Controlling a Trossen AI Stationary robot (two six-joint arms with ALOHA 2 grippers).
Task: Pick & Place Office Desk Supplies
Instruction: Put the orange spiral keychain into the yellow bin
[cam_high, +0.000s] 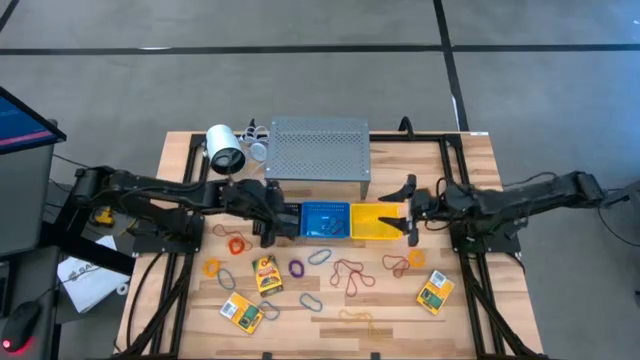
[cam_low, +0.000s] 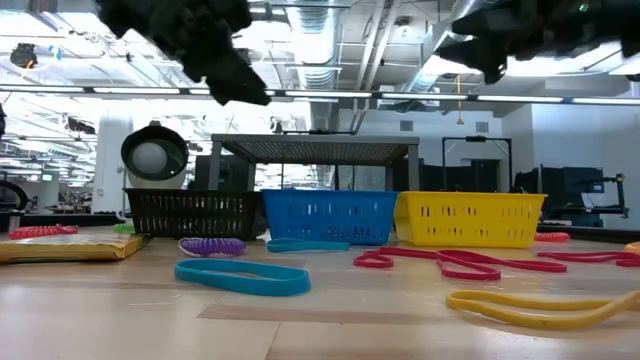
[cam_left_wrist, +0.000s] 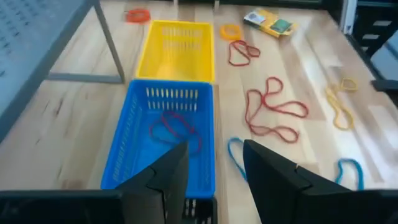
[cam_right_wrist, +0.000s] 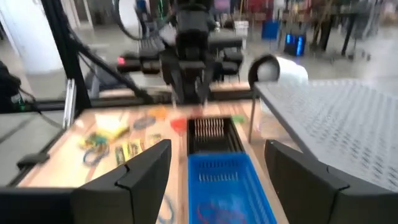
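Three small baskets stand in a row mid-table: black (cam_low: 190, 212), blue (cam_high: 325, 220) and yellow (cam_high: 378, 222). A red band loop (cam_left_wrist: 177, 127) lies inside the blue one. My left gripper (cam_high: 275, 222) hovers open above the row's left end, with nothing between its fingers (cam_left_wrist: 214, 174). My right gripper (cam_high: 410, 205) hangs partly open above the yellow basket's right end, also with nothing between its fingers (cam_right_wrist: 217, 168). Loose supplies lie on the near table: red band loops (cam_high: 350, 275), an orange loop (cam_high: 395, 265), a purple loop (cam_high: 297, 267), yellow-and-green packs (cam_high: 267, 273) and blue band loops (cam_high: 318, 257).
A grey perforated shelf (cam_high: 318, 148) stands just behind the baskets, with a white cylindrical lamp-like object (cam_high: 225, 148) to its left. More packs (cam_high: 435, 292) and a yellow band (cam_high: 355, 318) lie toward the near edge. Black frame rails run along both table sides.
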